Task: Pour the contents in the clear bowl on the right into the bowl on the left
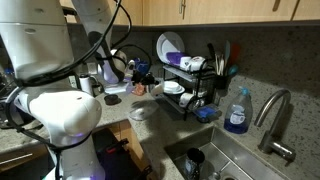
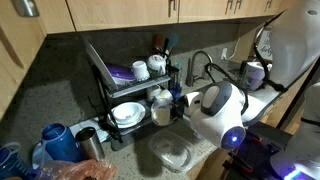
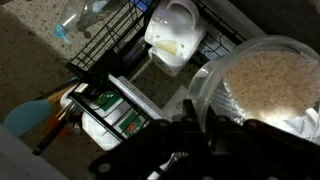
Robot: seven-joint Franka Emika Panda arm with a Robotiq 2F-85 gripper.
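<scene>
Starting big: the white arm (image 1: 60, 110), looming over the near edge of the desk (image 1: 160, 128) and reaching in toward the back edge. Next in size, the black dish rack (image 2: 130, 95) against that back edge, loaded with plates and cups, then the steel sink (image 1: 215, 160) sunk into the desk alongside.

Now the end effector (image 3: 200, 128): clenched hard, pinching one side of the rim of the clear bowl (image 3: 207, 90) and holding it up off the desk, just in front of the rack. Level or tipping? Hard to call from the wrist view. Below it, by the foot of the rack, the receiving bowl (image 3: 176, 40), see-through, resting on the desk. Over by the tap at the back edge, a blue soap bottle (image 1: 237, 112). Smallest of all, the contents (image 3: 268, 82): pale, fine, loose, spread across the bottom of the held bowl.

On handling: probably light, stiff-walled and smooth, so likely to swivel or slip in a one-sided pinch. Best taken at the rim, opposite the pouring side. Fine stuff like this, likely to go in a rush; worth tipping slowly.

On writing: a white mug (image 3: 115, 118) with some green print, too blurred to read; nothing legible on the bottle either.
</scene>
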